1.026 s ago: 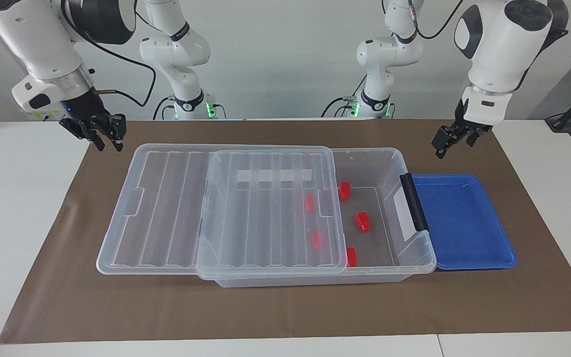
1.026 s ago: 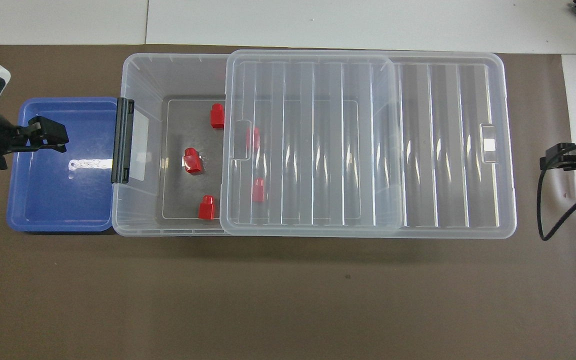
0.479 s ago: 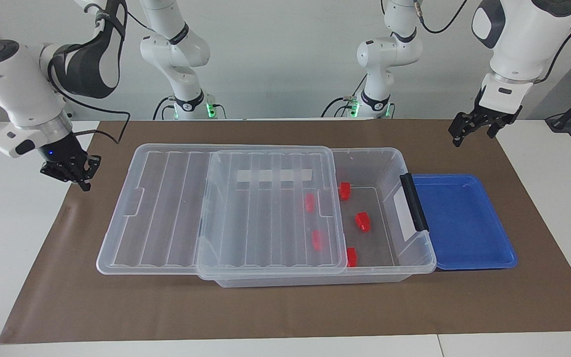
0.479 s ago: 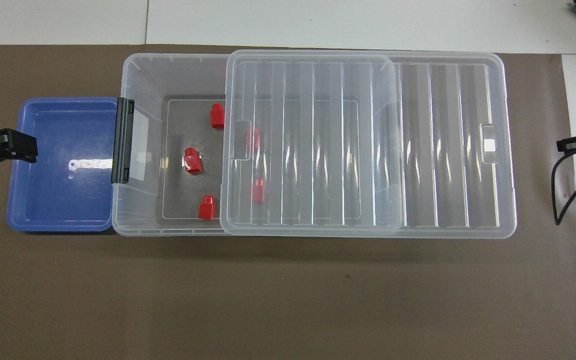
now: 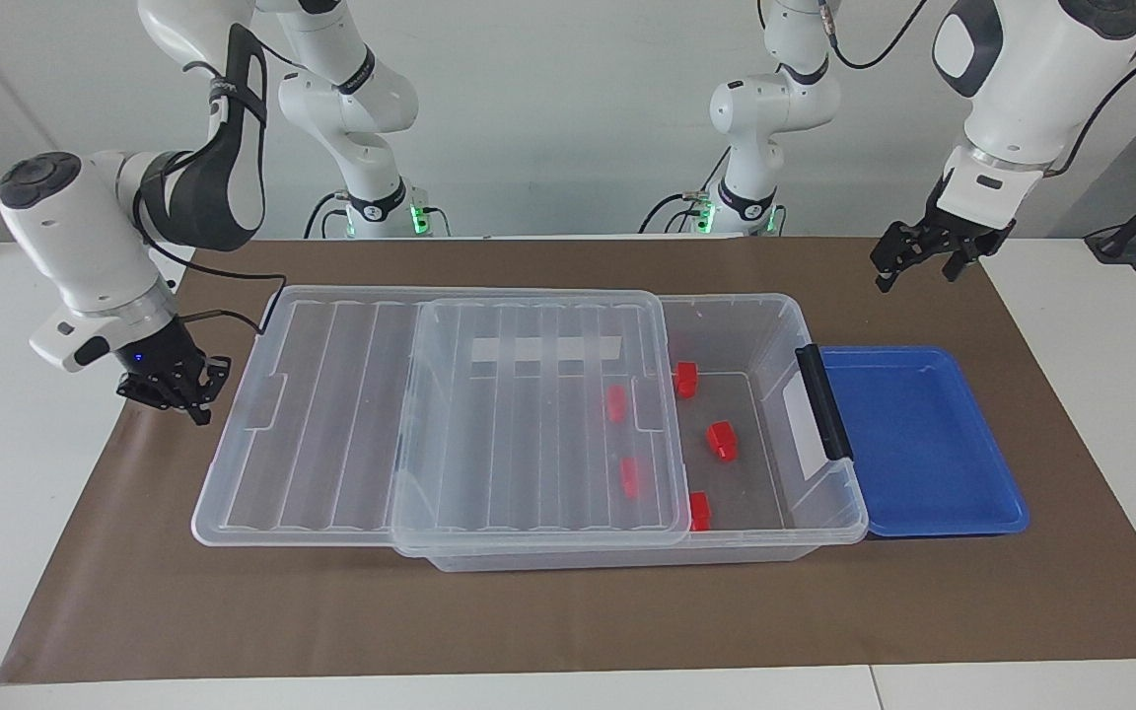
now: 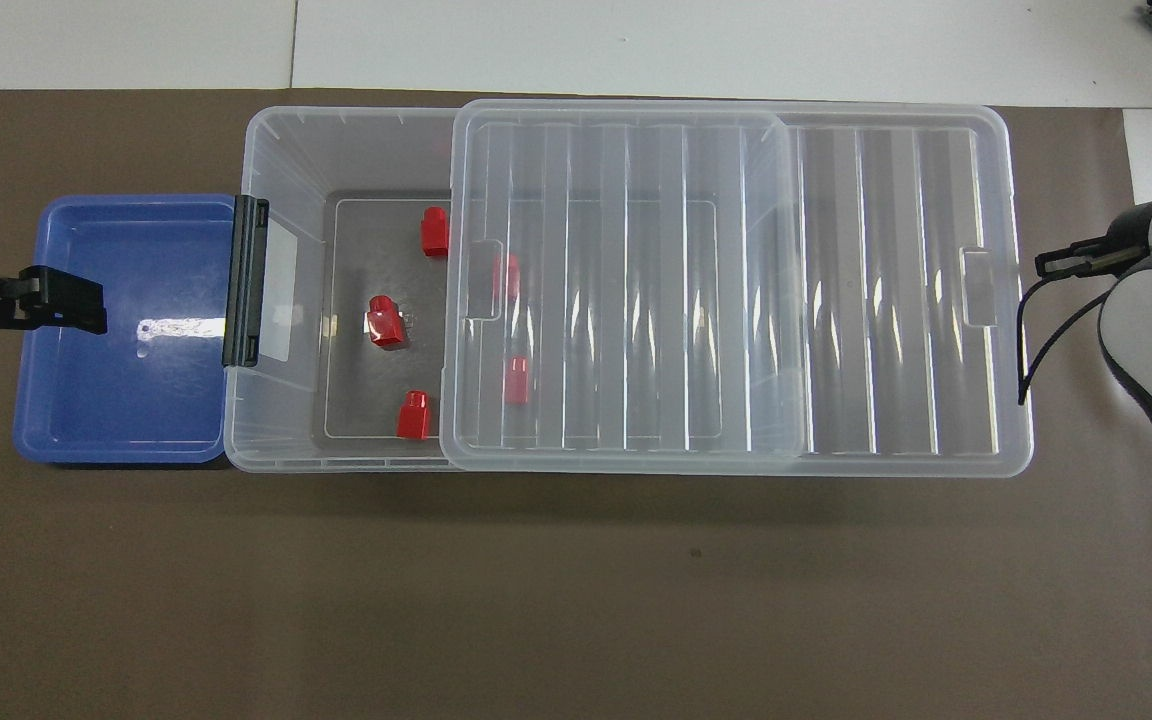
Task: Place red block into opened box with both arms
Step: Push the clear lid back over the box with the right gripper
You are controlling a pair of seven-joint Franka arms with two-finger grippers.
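You have five red blocks in the clear box [image 5: 829, 493]: three on the uncovered floor, namely one [image 5: 687, 379], a second [image 5: 722, 440] and a third [image 5: 699, 511], and two seen through the lid, one [image 5: 616, 403] and the other [image 5: 631, 476]. You have one box, one ribbed clear lid [image 5: 331, 414], one black latch [image 5: 822, 401] and one blue tray [image 5: 923, 444]. One brown mat [image 5: 568, 611] covers the worktop. You see two arms, each with one end effector: the left end effector [image 5: 913, 258] and the right end effector [image 5: 178, 390]
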